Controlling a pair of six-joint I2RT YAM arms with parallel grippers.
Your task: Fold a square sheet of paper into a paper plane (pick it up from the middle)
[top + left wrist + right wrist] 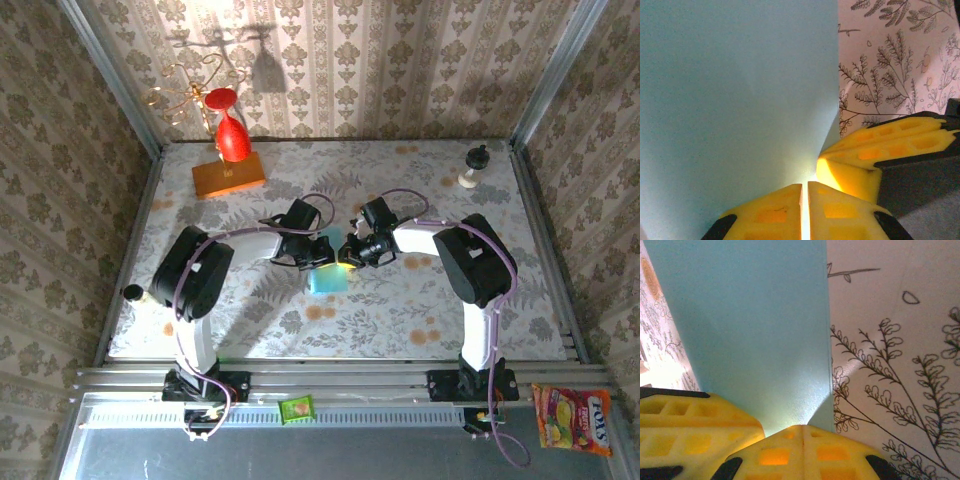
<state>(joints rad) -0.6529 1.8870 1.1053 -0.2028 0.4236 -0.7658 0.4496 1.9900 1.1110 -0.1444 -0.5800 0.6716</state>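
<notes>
Top external: left jaws slightly open, right jaws pinching square sheet of paper [328, 279], mid-table [450, 310].

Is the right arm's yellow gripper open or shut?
Shut. The right gripper has its two yellow fingers pressed together, no gap, pinching the square sheet of paper at its edge.

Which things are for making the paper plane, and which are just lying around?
For the job: blue paper sheet, left fingers, right fingers.
Lying about: orange block, red glass, green packet, sweets bag.
</notes>
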